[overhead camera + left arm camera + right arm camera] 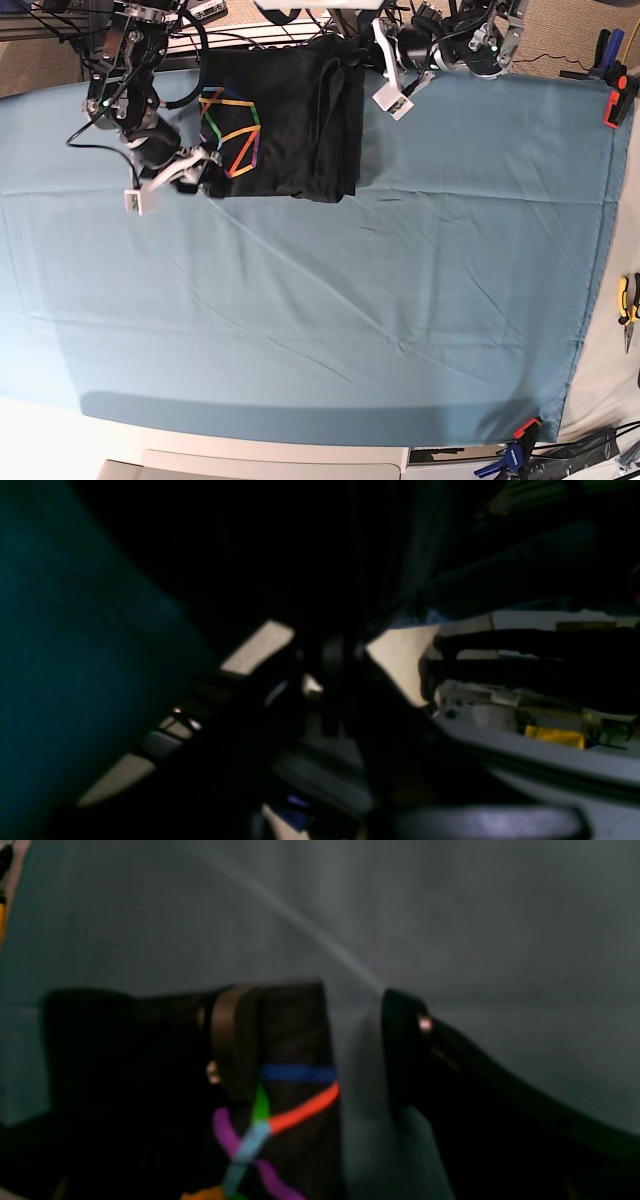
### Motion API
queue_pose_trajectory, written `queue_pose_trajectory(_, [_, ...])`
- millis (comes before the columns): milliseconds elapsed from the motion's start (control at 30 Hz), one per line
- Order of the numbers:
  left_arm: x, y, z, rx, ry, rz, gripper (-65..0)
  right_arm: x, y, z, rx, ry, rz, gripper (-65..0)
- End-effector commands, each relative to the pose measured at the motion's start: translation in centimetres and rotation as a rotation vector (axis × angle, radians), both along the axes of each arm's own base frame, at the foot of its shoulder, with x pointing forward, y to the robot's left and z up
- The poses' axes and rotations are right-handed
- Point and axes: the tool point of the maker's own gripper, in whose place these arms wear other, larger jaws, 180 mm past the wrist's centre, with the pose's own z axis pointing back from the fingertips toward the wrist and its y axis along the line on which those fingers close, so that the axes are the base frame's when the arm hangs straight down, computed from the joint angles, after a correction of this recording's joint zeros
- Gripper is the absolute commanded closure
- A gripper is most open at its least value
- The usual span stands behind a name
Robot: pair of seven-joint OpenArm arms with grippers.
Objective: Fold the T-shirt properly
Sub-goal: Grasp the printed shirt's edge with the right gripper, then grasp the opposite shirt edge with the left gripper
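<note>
A: What takes up most of the base view?

B: The tabletop [320, 330], draped in a teal-blue cloth [400, 250] that runs almost edge to edge with soft creases across it; clamps pin it at the right, one orange [613, 108] near the top corner and one blue and orange [515, 445] at the bottom corner.

A: And the T-shirt?

B: The T-shirt [290, 125] lies at the far edge of the tabletop, left of centre; it is black and already folded into a rough rectangle, with the multicolour line print [232, 132] facing up on its left part and a thicker bunched fold along its right side.

A: The arms?

B: The right gripper [200, 165] is at the shirt's lower left corner; in the right wrist view its fingers [235, 1040] stand spread, one hovering above the printed black fabric [295, 1090], the other apart from it over the cloth; it is not pinching anything that I can see. The left gripper [395, 75] sits just beside the shirt's upper right edge; the left wrist view is dark and blurred, but the gripper is nearly shut.

A: Anything smaller?

B: Pliers [626, 300] with yellow handles lie off the cloth at the right edge.
</note>
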Motion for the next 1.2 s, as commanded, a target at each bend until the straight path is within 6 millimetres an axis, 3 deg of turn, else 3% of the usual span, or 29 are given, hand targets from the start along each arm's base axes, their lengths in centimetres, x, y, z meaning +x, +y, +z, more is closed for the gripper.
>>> queue_pose_trajectory(0, [0.3, -0.4, 0.8, -0.031, -0.023, -0.003, 0.0, 0.5, 0.0, 0.6, 0.025, -0.029, -0.001, -36.7])
queue_pose_trajectory(500, [0.2, -0.4, 0.8, -0.031, -0.022, -0.003, 0.0, 1.3, 1.1, 1.4, 0.108, -0.055, 0.025, -35.7])
queue_pose_trajectory(633, [0.2, -0.4, 0.8, -0.031, -0.022, -0.003, 0.0, 1.5, 1.2, 1.8, 0.132, -0.073, 0.019, -23.9])
queue_pose_trajectory(800, [0.3, -0.4, 0.8, -0.031, -0.023, -0.002, 0.0, 2.2, 1.1, 2.4, 0.135, -0.103, 0.01, -0.6])
queue_pose_trajectory(1167, [1.0, -0.2, 0.8, -0.011, -0.046, -0.014, 0.0, 3.4, 1.6, 3.5, 0.085, -0.149, 0.087, 0.0])
